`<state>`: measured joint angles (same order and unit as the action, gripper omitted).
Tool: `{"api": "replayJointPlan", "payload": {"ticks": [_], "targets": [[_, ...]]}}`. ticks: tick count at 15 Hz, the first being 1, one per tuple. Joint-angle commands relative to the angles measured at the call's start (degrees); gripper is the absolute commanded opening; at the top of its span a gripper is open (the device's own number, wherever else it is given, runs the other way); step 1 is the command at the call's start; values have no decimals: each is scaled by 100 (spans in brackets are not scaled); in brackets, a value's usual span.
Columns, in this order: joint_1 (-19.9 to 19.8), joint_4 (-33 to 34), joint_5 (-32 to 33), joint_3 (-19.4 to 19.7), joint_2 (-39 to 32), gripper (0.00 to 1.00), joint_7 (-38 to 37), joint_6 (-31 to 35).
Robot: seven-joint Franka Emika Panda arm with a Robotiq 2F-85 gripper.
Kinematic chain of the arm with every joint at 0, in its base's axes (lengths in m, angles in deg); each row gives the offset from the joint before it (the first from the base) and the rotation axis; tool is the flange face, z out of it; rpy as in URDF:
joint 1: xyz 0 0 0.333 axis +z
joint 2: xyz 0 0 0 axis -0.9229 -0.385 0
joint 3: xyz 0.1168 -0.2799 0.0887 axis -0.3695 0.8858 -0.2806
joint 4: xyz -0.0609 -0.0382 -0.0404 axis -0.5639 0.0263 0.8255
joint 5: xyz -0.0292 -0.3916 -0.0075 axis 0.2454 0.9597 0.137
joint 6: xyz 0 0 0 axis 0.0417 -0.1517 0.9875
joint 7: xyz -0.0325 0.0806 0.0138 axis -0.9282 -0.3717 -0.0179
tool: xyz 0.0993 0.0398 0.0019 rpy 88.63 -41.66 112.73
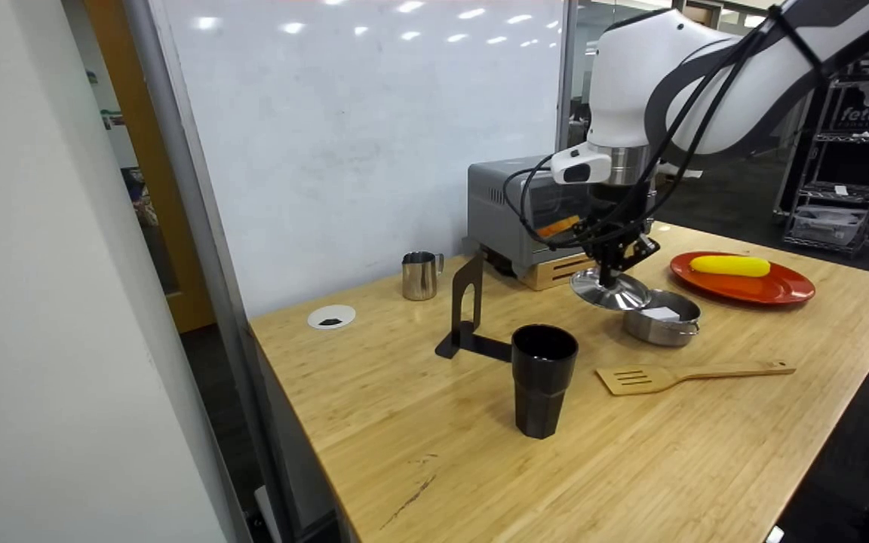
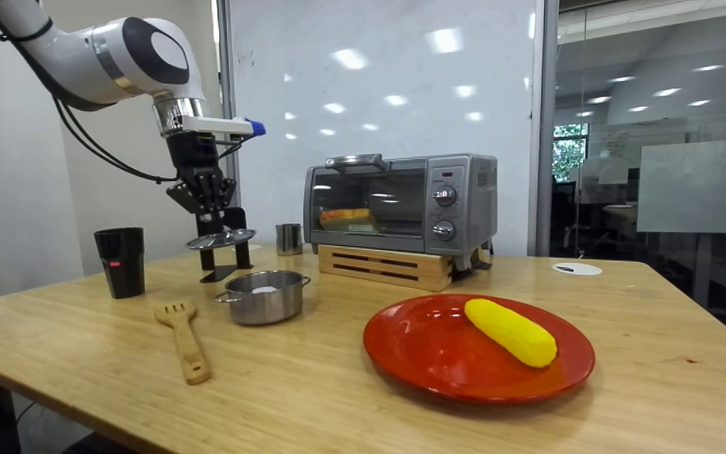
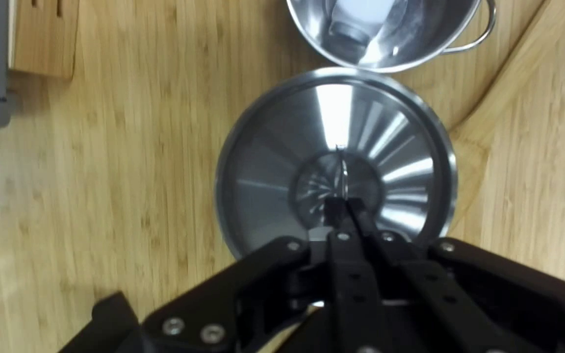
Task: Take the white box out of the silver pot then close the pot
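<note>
Over the pale wooden bench [image 1: 404, 400], the pincer [image 3: 344, 202], nearly fully closed, grips the lid [image 3: 282, 157] by its handle [image 3: 345, 179] and should lower it level, right beside the silver pot [image 1: 664, 331], inside which the white box [image 1: 659, 314] lies, before releasing.

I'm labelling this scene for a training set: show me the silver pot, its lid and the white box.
Silver pot [image 2: 268, 305]: in an exterior view, on its outer wall.
Lid [image 3: 307, 130]: in the wrist view, on its shiny top face.
White box [image 1: 661, 314]: in an exterior view, on its visible upper part.
</note>
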<state>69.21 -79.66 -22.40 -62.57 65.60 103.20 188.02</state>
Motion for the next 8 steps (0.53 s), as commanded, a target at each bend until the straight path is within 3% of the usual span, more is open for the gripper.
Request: {"api": "replayJointPlan", "payload": {"ticks": [1,8], "targets": [[55,258,-300,-189,-227,1,350,-85],[-63,561,-309,-134,-987,1,391,-61]]}}
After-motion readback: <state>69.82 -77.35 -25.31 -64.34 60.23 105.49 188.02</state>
